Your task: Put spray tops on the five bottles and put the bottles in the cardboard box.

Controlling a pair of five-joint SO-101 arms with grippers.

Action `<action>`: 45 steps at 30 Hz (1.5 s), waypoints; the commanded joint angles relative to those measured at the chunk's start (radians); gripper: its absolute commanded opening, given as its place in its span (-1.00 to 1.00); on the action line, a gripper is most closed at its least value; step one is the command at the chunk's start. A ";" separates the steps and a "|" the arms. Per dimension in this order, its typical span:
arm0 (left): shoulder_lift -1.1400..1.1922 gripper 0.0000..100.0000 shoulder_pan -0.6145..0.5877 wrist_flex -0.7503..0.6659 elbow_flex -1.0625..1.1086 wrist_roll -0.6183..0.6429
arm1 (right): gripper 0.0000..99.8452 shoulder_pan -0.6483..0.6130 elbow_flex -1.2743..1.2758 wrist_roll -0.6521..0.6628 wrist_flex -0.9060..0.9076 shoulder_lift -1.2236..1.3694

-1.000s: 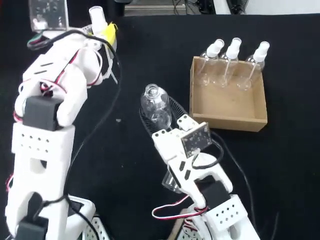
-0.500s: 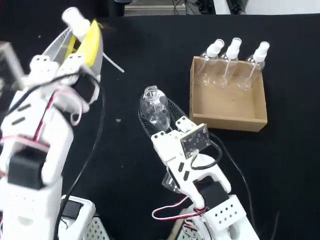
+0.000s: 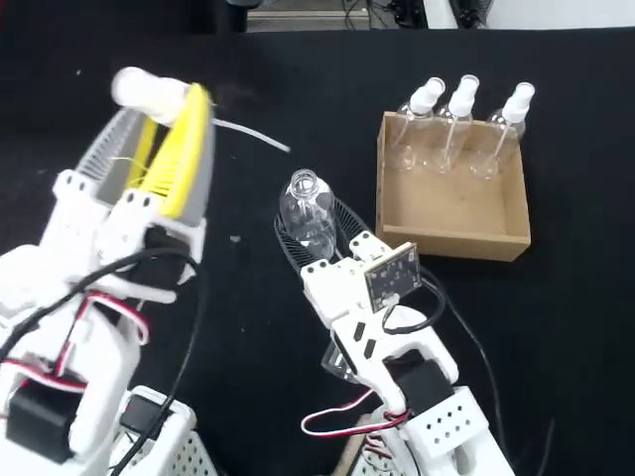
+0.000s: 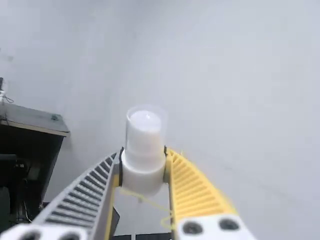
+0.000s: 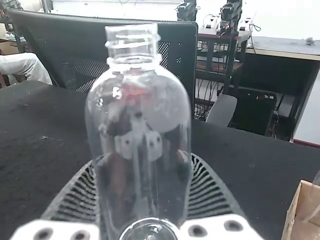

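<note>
My left gripper (image 3: 159, 124) is raised over the table's left side, shut on a white spray top (image 3: 149, 90) whose thin dip tube (image 3: 253, 136) trails out to the right. In the left wrist view the spray top (image 4: 144, 150) stands clamped between the grey and yellow fingers (image 4: 192, 182). My right gripper (image 3: 316, 226) sits mid-table, shut on a clear open-necked bottle (image 3: 306, 208) held upright; the bottle (image 5: 140, 135) has no top. The cardboard box (image 3: 454, 190) at the right holds three capped bottles (image 3: 461, 129) along its far wall.
The table is covered in black cloth (image 3: 556, 327). Red and black cables run along both arms. A black mesh chair (image 5: 80, 55) and desks stand in the room behind.
My left arm has swung back toward the camera and leftward, carrying the spray top with its tube now pointing right. The right gripper and bottle have stayed put.
</note>
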 commanded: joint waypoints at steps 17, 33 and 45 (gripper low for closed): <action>0.078 -0.94 0.084 0.167 -0.156 -0.141 | -0.98 -0.012 -0.002 -0.008 -0.034 -0.018; 0.075 -0.94 0.087 0.141 -0.153 -0.138 | -0.98 -0.012 -0.002 -0.008 -0.034 -0.018; -0.072 -0.94 0.077 0.078 -0.062 -0.008 | -0.98 -0.012 -0.002 -0.008 -0.034 -0.018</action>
